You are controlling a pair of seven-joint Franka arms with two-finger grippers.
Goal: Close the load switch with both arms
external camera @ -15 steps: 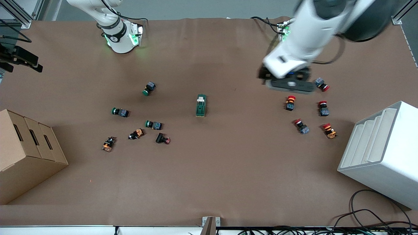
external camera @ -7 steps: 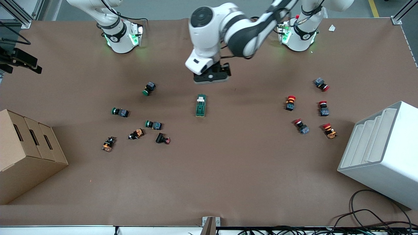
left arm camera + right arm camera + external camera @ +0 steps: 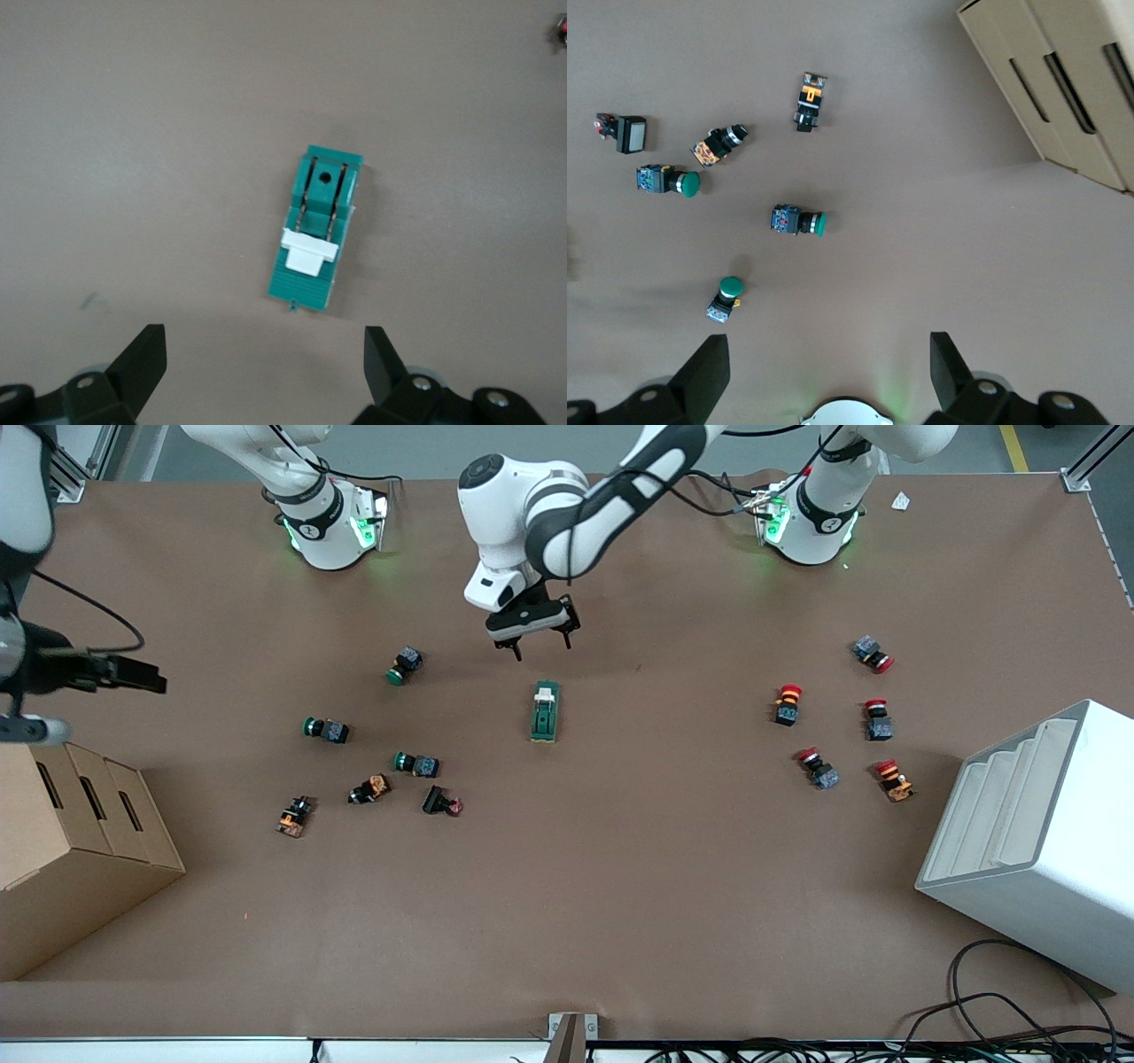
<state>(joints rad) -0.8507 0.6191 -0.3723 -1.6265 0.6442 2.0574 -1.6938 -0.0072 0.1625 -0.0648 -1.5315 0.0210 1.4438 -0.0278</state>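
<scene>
The load switch point(image 3: 545, 711) is a dark green block lying on the brown table near its middle. Its cream-white lever point(image 3: 546, 691) is at the end farther from the front camera. My left gripper point(image 3: 542, 646) is open and empty. It hangs over the table between the switch's lever end and the robots' bases. In the left wrist view the switch point(image 3: 316, 232) lies apart from the spread left gripper point(image 3: 264, 354). My right gripper point(image 3: 133, 676) is open and empty, high over the right arm's end of the table. Its own view point(image 3: 828, 363) does not show the switch.
Green-capped push buttons point(image 3: 403, 664) point(image 3: 797, 220) and orange ones point(image 3: 370, 788) lie toward the right arm's end. Red-capped buttons point(image 3: 787, 704) lie toward the left arm's end. A cardboard box point(image 3: 71, 841) point(image 3: 1063, 80) and a white rack point(image 3: 1036, 841) stand at the table's ends.
The left arm swung from over the red buttons to the middle of the table and came lower by the switch's lever end. The right gripper moved in over the table's edge.
</scene>
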